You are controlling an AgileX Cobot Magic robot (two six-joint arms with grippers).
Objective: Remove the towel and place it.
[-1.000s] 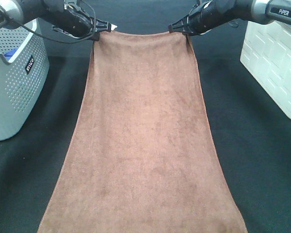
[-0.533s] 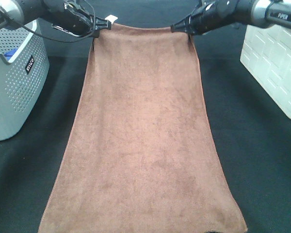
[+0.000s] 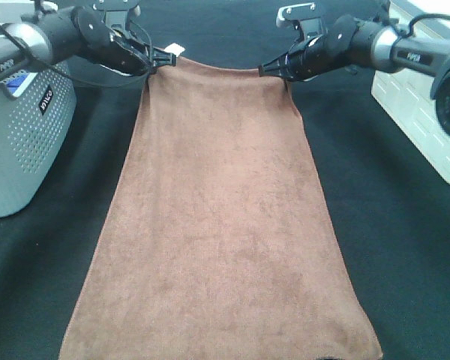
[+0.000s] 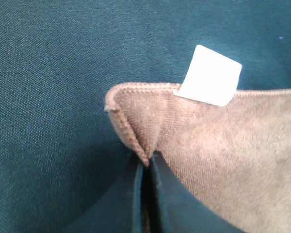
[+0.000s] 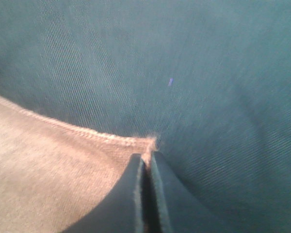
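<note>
The left gripper (image 3: 163,57) is pinched tight on the far left corner of the towel (image 3: 221,217), and the right gripper (image 3: 268,69) is pinched tight on the far right corner. Both sets of jaws are squeezed together with only thin cloth between them. The brown towel is stretched out long over the dark table (image 3: 405,225), with its far end held up in the air, going from the two grippers at the far side to the near edge of the view, where it gets wider. Its far edge dips a little between the two corners. There is bare dark table on both long sides of the towel. A grey basket (image 3: 22,142) with little holes stands well apart on the left, and a white bin (image 3: 427,97) stands well apart on the right. The left wrist view shows a small white tag (image 4: 209,75) sticking up at the hem beside the held corner, which is folded over. The right wrist view shows the stitched hem (image 5: 87,132) running to the pinched tip, but it is blurry.
</note>
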